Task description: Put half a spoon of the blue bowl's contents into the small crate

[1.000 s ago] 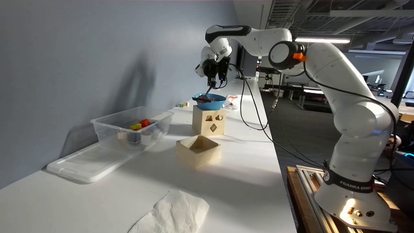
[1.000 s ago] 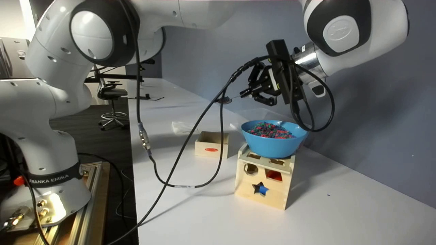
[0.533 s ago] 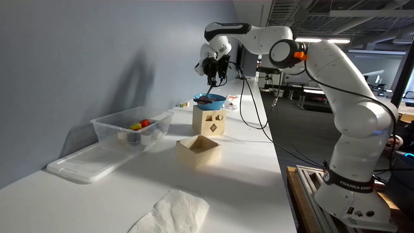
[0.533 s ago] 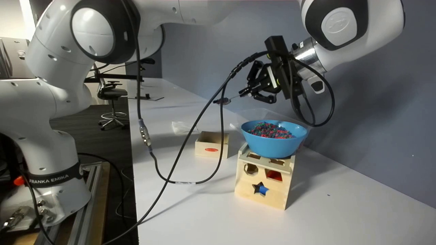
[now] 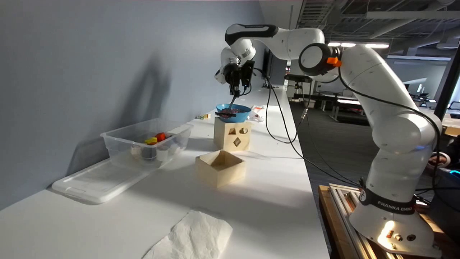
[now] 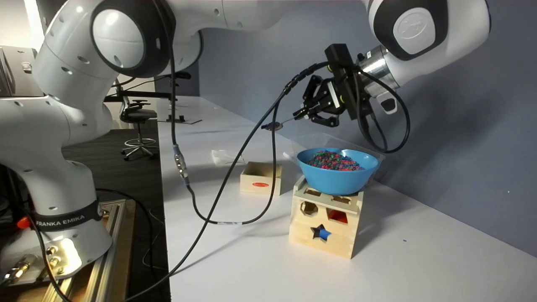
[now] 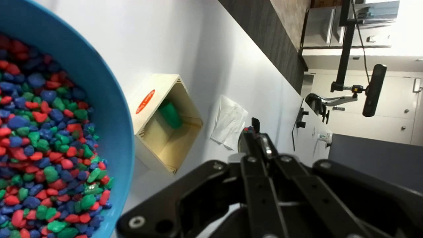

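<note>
Spoon [image 6: 280, 125] is held by the gripper [image 6: 298, 114], jaws closed on it, in the air apart from the blue bowl [image 6: 333, 180]; coloured stones [image 7: 249, 130] are seen on the spoon in wrist view. Bowl is set upon a wooden box [image 6: 321, 219]; a green piece [image 7: 171, 114] is contained in the small crate [image 6: 251, 187]

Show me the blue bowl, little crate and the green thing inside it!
Blue bowl [image 6: 332, 179]: in an exterior view, on its outer wall.
Little crate [image 7: 158, 94]: in the wrist view, on its outer wall.
Green thing [image 7: 171, 114]: in the wrist view, on its middle.
</note>
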Motion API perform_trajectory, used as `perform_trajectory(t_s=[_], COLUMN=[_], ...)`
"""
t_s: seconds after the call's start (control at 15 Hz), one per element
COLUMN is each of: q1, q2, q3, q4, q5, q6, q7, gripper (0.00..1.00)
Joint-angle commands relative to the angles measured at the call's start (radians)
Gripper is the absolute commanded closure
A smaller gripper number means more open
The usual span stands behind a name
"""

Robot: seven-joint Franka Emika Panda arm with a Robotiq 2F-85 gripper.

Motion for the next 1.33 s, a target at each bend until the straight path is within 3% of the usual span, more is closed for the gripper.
perform_trajectory(t_s=[0.0,1.27], q1=[0.016,0.059], q2=[-0.023,-0.025], q3=[-0.017,-0.018], q4=[-0.016,-0.034], q5=[-0.027,-0.114], q6=[0.0,0.027], q7=[-0.029,-0.042], gripper=[0.99,0.99])
